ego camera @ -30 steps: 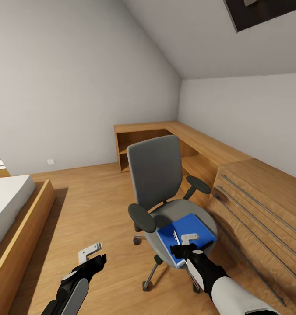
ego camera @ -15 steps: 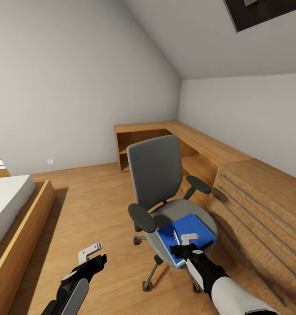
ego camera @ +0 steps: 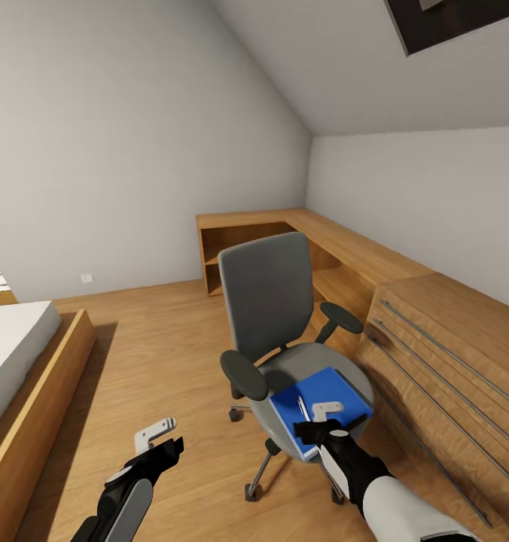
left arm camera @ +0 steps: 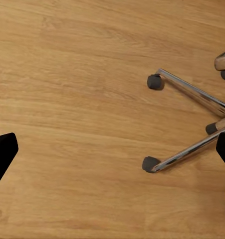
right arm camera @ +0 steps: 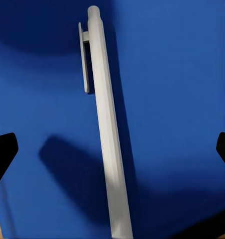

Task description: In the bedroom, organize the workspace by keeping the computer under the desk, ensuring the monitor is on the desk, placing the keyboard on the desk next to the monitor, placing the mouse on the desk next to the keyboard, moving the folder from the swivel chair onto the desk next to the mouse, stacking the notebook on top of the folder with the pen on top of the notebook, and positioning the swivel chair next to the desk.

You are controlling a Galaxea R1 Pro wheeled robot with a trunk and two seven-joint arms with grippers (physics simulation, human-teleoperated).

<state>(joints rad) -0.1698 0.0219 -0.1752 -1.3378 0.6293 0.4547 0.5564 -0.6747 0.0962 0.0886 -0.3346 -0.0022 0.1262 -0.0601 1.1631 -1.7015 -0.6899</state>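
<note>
The grey swivel chair (ego camera: 268,301) stands mid-room on its metal wheeled base (left arm camera: 187,89). On its seat lies the blue folder (ego camera: 318,395), and the slim white pen (ego camera: 303,409) rests on top of it. My right gripper (ego camera: 327,429) hovers just above the folder's near edge, open. In the right wrist view the pen (right arm camera: 107,149) lies on the folder (right arm camera: 177,99) between the spread fingertips of the right gripper (right arm camera: 112,149). My left gripper (ego camera: 166,446) hangs open over bare floor to the left of the chair, and the left gripper (left arm camera: 112,152) holds nothing.
A light wooden chest (ego camera: 443,361) with long bar handles stands close to the chair's right side. A low wooden shelf unit (ego camera: 284,226) runs along the far walls. A bed with a wooden frame (ego camera: 36,391) is at the left. Open wooden floor (ego camera: 156,354) lies between bed and chair.
</note>
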